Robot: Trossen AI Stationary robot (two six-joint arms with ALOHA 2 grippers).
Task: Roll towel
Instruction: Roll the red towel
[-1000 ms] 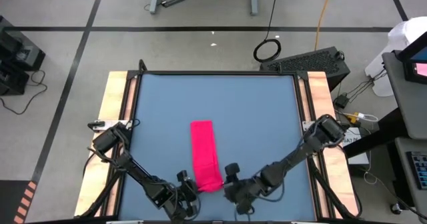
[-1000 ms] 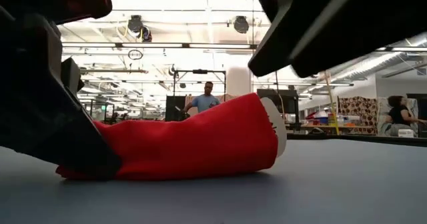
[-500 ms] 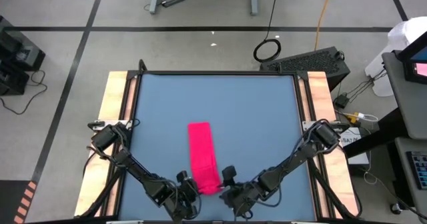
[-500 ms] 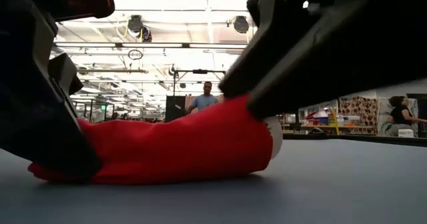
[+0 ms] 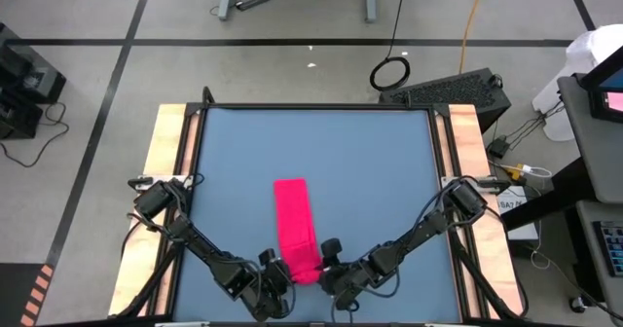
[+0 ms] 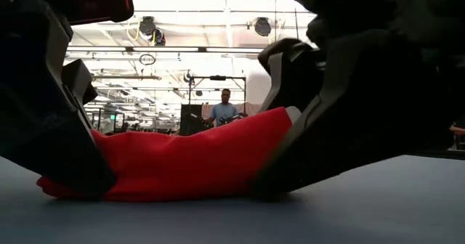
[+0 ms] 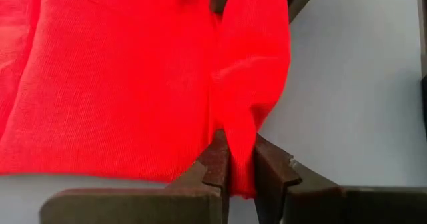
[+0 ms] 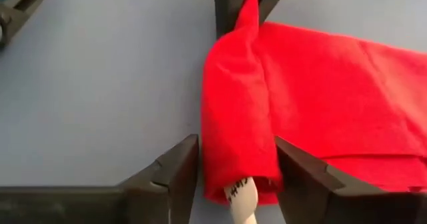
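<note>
High view, count: one towel (image 5: 296, 225) is lying as a folded strip on the blue table (image 5: 370, 171); two arms are reaching in from the table's left and right sides.
High view, towel place: it is running lengthwise down the table's middle, its near end sitting between the two grippers.
High view, arm pose: the left gripper (image 5: 274, 272) and the right gripper (image 5: 327, 266) are angling inward, meeting the towel's near end from either side.
Low view, count: one towel (image 6: 182, 164) is resting on the tabletop, with one dark gripper pressing at each of its ends; one person (image 6: 221, 107) is standing far back in the room.
Left wrist view, claw: the left gripper (image 7: 241, 161) is pinching a fold of the towel (image 7: 120, 91), fingers almost together with cloth between them.
Right wrist view, claw: the right gripper (image 8: 237, 167) is standing spread around the towel's (image 8: 320, 117) bunched edge, its fingers flanking the cloth, whether touching cannot be told.
Right wrist view, tag: one white tag (image 8: 242, 199) is poking out beneath the cloth between the fingers.
</note>
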